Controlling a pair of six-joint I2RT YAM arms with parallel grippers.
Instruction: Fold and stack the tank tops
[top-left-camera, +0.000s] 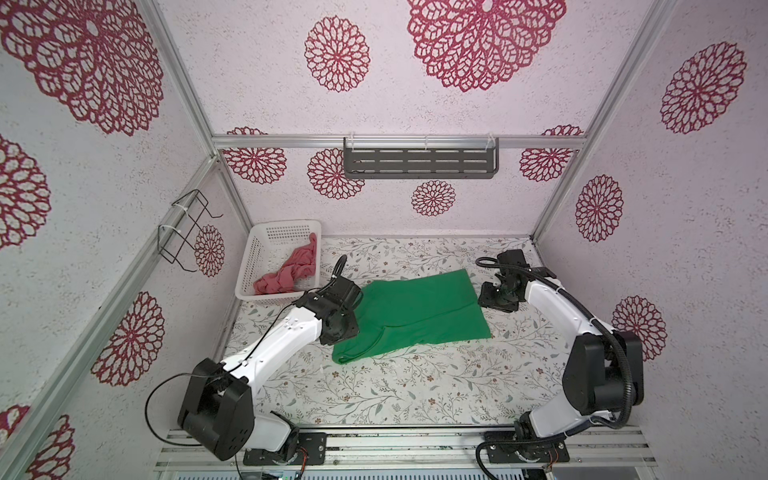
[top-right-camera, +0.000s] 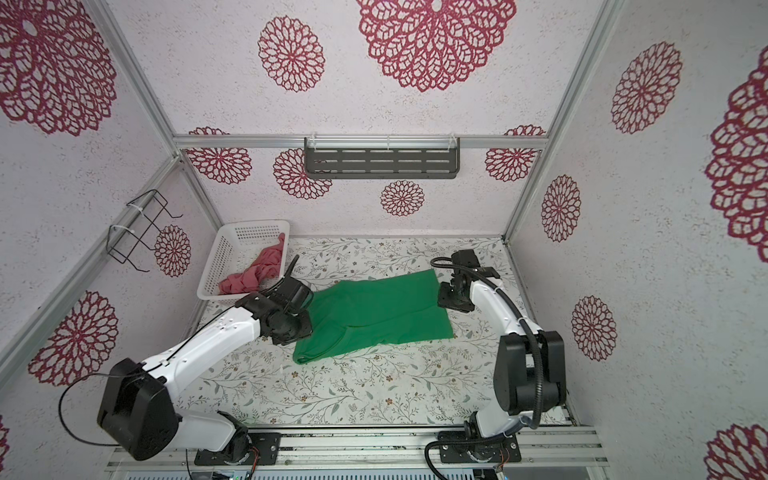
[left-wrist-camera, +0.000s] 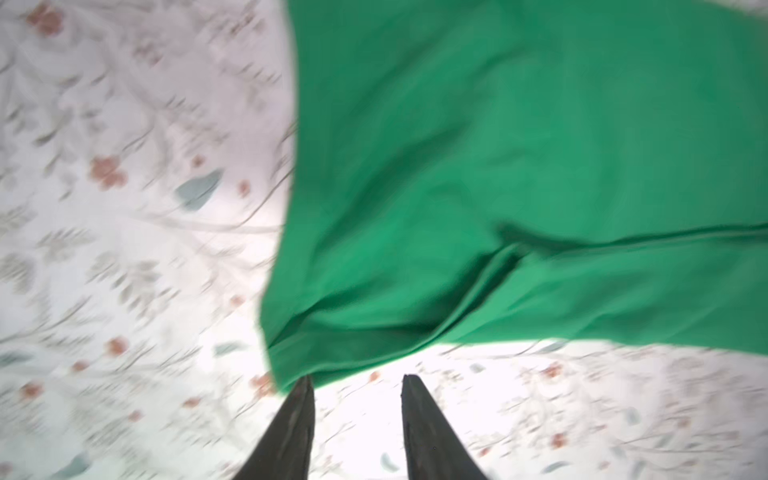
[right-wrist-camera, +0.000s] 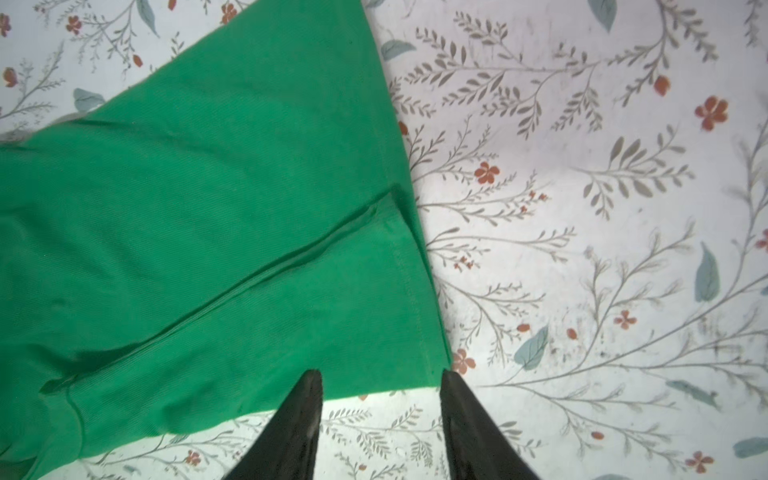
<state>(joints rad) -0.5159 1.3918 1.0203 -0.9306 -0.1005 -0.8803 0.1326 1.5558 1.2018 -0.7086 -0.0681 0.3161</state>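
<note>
- Green tank top (top-left-camera: 415, 307) lies flat just beside the white basket (top-left-camera: 286, 232).
- Pink tank top (top-left-camera: 286, 274) sits crumpled inside the basket.
- Left gripper (left-wrist-camera: 357, 380): jaws apart, empty, at the green top's basket-side end.
- Right gripper (right-wrist-camera: 380, 376): jaws apart, empty, at its far end.

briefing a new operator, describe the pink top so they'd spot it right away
At the far left corner of the floral table sits a white basket. The pink top lies crumpled inside it. The green top is spread flat mid-table; this one is bunched and dusty pink-red.
</note>
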